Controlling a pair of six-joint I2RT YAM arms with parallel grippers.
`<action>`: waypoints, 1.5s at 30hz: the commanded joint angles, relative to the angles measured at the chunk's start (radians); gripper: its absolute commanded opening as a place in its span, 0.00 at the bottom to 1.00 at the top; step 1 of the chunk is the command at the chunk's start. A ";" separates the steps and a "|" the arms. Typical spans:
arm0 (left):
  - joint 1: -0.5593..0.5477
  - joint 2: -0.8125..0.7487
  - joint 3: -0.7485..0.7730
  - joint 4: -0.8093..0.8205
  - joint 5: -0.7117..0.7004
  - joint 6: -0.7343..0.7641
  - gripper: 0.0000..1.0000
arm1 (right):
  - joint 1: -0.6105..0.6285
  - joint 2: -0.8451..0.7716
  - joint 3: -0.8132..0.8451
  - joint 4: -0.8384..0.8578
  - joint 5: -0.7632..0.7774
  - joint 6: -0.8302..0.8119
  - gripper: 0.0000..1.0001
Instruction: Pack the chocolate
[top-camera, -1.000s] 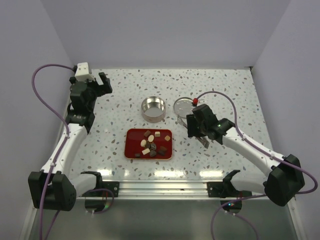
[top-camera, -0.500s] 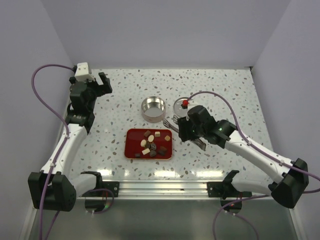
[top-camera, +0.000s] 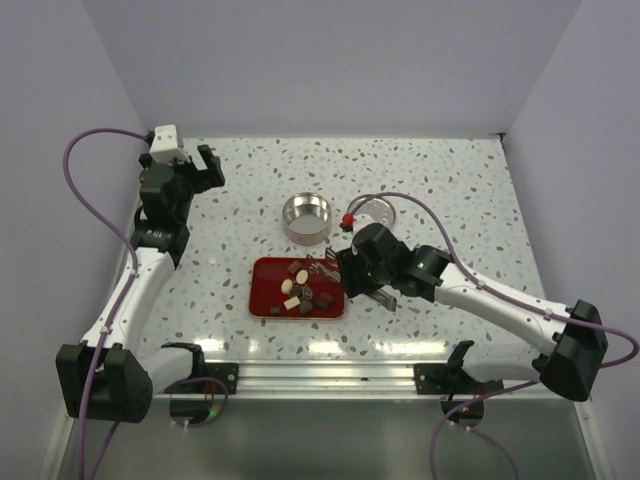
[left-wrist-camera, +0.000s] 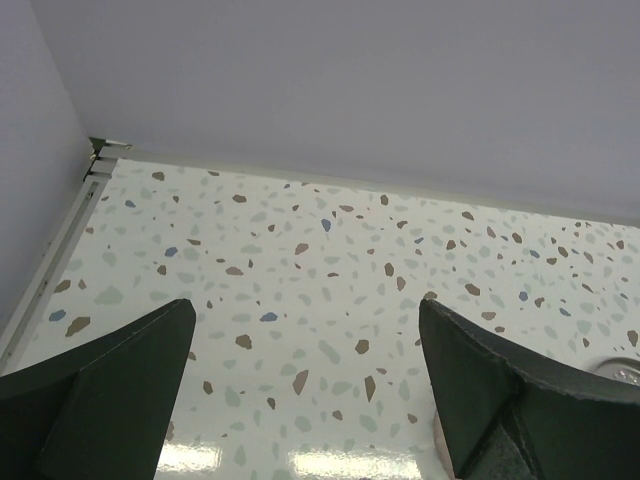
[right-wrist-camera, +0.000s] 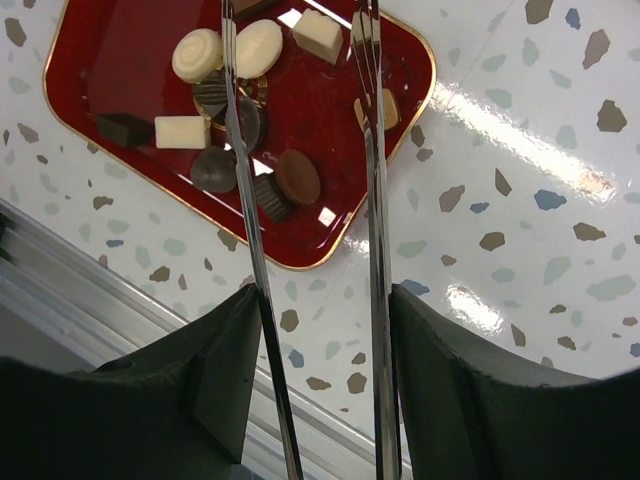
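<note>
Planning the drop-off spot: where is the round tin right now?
In the top view the round tin stands near the middle of the table, just beyond the red tray, with a silver lid on its right.

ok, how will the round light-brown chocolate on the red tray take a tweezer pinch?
The round light-brown chocolate looks smooth and domed, so the thin metal tweezers may slip off it. Probably light; a push likely slides it on the glossy tray. The dark ridged piece touching it may shift too.
</note>
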 joint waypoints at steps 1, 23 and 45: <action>-0.003 -0.004 0.004 0.025 0.010 -0.002 1.00 | 0.008 0.038 0.020 0.049 0.020 0.043 0.56; -0.003 -0.004 0.005 0.020 0.003 -0.001 1.00 | 0.021 0.213 0.052 0.115 0.066 0.051 0.52; -0.003 -0.003 0.002 0.017 0.005 -0.008 1.00 | 0.021 0.121 0.194 -0.014 0.169 0.000 0.36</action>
